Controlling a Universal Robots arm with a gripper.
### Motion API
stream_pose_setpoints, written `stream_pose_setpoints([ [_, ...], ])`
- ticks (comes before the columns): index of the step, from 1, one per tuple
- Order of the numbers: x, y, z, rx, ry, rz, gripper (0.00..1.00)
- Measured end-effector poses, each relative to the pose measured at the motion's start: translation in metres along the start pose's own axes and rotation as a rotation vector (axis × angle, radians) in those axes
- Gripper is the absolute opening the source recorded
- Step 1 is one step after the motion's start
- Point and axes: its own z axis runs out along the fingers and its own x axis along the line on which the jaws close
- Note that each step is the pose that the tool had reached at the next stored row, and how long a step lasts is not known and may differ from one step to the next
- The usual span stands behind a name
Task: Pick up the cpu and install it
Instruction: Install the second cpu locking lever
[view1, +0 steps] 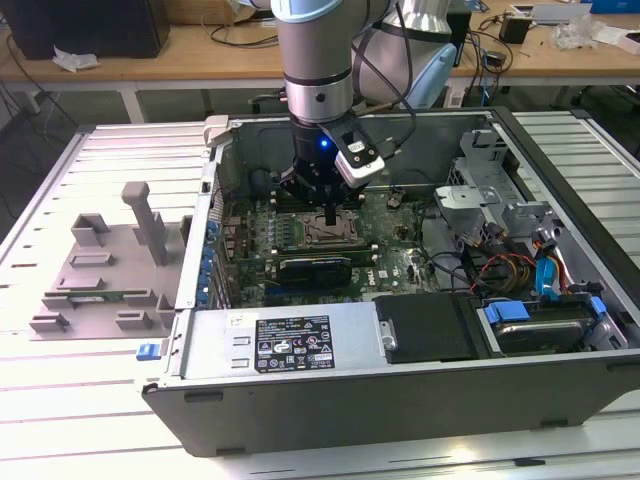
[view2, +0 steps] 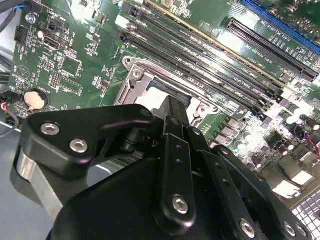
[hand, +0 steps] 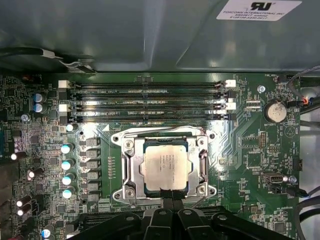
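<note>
The cpu (hand: 164, 167), a silver-grey square chip with a thin green rim, lies flat inside the open metal socket frame (hand: 127, 170) on the green motherboard (hand: 240, 165). My gripper (hand: 170, 196) hangs straight over the socket's edge with its black fingers pressed together, nothing between them. Their tips overlap the chip's near edge; I cannot tell whether they touch it. In the exterior view the gripper (view1: 332, 218) reaches down into the open computer case (view1: 400, 400) above the socket frame (view1: 325, 232). In the second wrist view the gripper (view2: 172, 107) covers most of the cpu (view2: 150, 100).
Memory slots (hand: 150, 100) run beside the socket, and a coin battery (hand: 274, 111) sits past them. A black expansion card (view1: 312, 268), the power supply (view1: 290, 340), and drive bays with cables (view1: 520, 270) crowd the case. A grey parts fixture (view1: 110, 270) stands on the exterior view's left.
</note>
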Motion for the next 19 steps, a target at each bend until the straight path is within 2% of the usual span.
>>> stream_pose_setpoints([
  [5, -0.0008, -0.0002, -0.0086, -0.0002, -0.0002, 0.0, 0.11],
  [10, -0.0009, -0.0024, -0.0091, -0.0003, -0.0001, 0.0, 0.11],
  [14, -0.001, -0.0097, -0.0088, -0.0004, -0.0002, 0.0, 0.11],
  [15, -0.0011, -0.0151, -0.0087, -0.0002, -0.0001, 0.0, 0.11],
  [17, -0.0011, -0.0202, -0.0085, -0.0002, -0.0001, 0.0, 0.11],
  [19, -0.001, -0.0207, -0.0069, -0.0003, 0.0036, 0.0, 0.11],
])
